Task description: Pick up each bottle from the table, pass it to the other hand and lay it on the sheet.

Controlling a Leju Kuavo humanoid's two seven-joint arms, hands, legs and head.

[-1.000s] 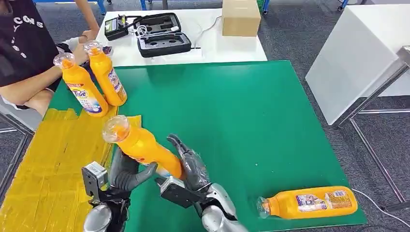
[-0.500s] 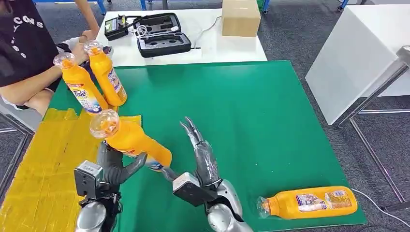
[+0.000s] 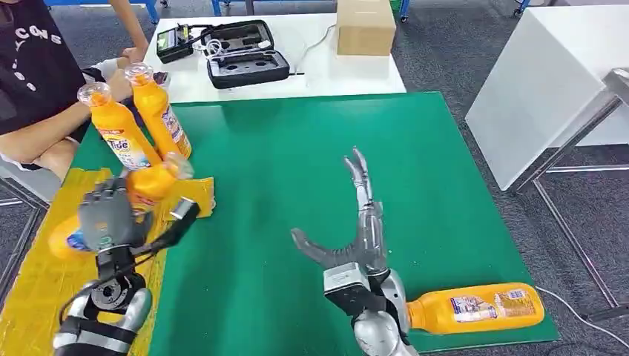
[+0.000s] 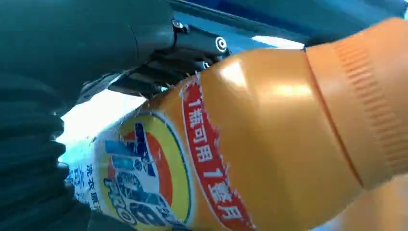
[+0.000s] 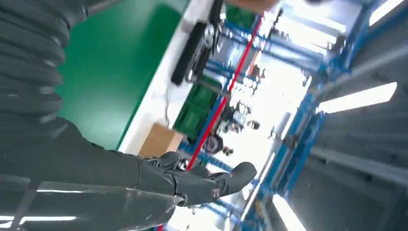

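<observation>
My left hand (image 3: 107, 215) grips an orange detergent bottle (image 3: 145, 185) over the yellow sheet (image 3: 44, 297) at the table's left, its clear cap pointing toward the table's middle. Close up in the left wrist view, the same bottle (image 4: 250, 144) shows its red and blue label, with my dark fingers (image 4: 159, 62) behind it. My right hand (image 3: 356, 230) is open above the green mat (image 3: 311, 156), fingers stretched forward and thumb out to the side. Another orange bottle (image 3: 475, 308) lies on its side near the front right edge. Two more bottles (image 3: 122, 137) stand upright at the far left.
A person sits at the far left, an arm (image 3: 52, 137) resting by the standing bottles. A white table behind holds an open black case (image 3: 245, 52) and a cardboard box (image 3: 365, 28). A white table (image 3: 549, 81) stands to the right.
My left hand has carried the bottle left, over the yellow sheet. My right hand has moved right and forward over the green mat.
</observation>
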